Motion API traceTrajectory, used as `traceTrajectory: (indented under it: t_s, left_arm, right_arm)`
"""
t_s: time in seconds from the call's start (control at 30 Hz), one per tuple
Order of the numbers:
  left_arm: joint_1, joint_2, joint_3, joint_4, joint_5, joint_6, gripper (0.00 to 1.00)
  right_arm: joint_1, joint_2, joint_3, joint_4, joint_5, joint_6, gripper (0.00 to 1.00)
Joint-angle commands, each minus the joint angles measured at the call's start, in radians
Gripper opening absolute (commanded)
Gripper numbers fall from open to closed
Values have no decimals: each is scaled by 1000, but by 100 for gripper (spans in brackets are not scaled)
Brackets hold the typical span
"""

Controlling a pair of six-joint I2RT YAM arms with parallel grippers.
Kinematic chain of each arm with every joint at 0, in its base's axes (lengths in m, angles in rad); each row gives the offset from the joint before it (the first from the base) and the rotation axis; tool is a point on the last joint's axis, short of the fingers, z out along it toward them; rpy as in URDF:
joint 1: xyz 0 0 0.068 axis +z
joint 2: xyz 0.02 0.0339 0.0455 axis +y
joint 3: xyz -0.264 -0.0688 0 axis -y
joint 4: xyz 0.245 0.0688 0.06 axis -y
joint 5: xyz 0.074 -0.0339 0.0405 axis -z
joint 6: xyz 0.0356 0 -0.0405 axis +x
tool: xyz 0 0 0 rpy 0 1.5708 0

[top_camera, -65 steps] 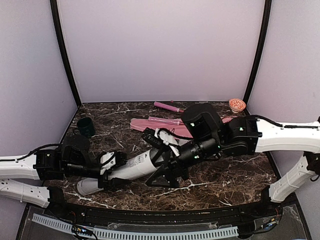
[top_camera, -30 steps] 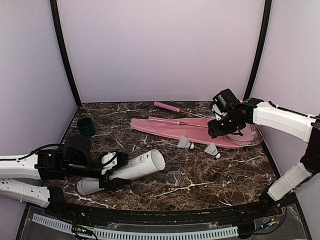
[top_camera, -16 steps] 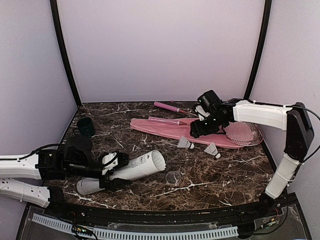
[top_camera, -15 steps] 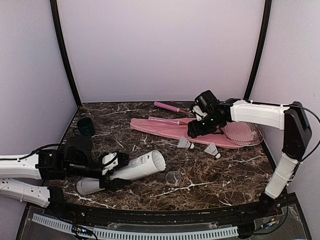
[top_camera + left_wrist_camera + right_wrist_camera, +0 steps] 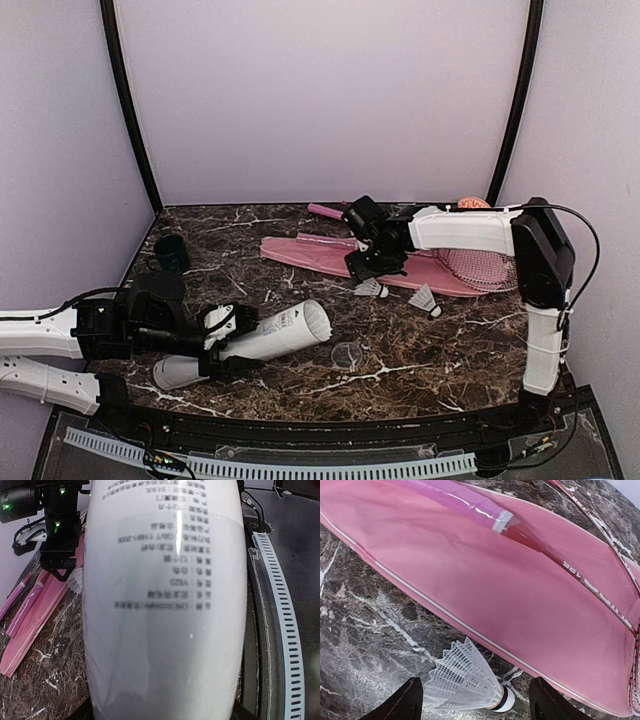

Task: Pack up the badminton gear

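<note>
My left gripper (image 5: 224, 342) is shut on the long pale grey tube (image 5: 270, 333), which lies tilted with its open mouth toward the table's middle. The tube (image 5: 165, 605) fills the left wrist view. My right gripper (image 5: 370, 268) hangs open just over a white shuttlecock (image 5: 370, 289). In the right wrist view this shuttlecock (image 5: 467, 682) lies on its side between the spread fingertips (image 5: 402, 702), beside the pink cover (image 5: 485, 580). A second shuttlecock (image 5: 426, 299) lies to the right. One pink-handled racket (image 5: 455, 500) rests on the cover (image 5: 320, 255); another racket's handle (image 5: 335, 213) shows behind it.
A dark green cup (image 5: 171, 254) stands at the back left and an orange-patterned bowl (image 5: 474, 204) at the back right corner. A clear round lid (image 5: 347, 354) lies by the tube's mouth. A racket head (image 5: 485, 268) lies right of the cover.
My right arm swung right from near the tube's mouth, then back left to above the shuttlecock by the cover, its jaws spreading wider. The left arm and tube have not moved.
</note>
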Motion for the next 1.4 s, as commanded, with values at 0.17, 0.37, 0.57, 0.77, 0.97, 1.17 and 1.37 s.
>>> traceTrajectory:
  t_s: [0.17,0.37,0.57,0.77,0.97,1.17,1.37]
  left_arm:
    - [-5,-7,14,10,-2,-12,48]
    - [-5,-6,13,12,-8,-12,48]
    - [-5,-3,13,11,-13,-11,48]
    - [-5,-4,14,10,-13,-11,48]
    - [-5,-3,15,11,-14,-12,48]
    - [-4,1,15,11,-22,-9,48]
    - [-5,6,11,15,-22,-10,48]
  right_arm:
    - [14,47,55,-30,105,12,57]
    - [12,28,27,-33,92,4,45]
    - [10,4,0,-49,91,5,30]
    - [11,-33,-43,-73,104,11,23]
    - [12,-93,-87,-80,109,17,12]
    - [16,-205,-112,-81,100,6,0]
    - [16,-430,-165,-4,-19,-43,0]
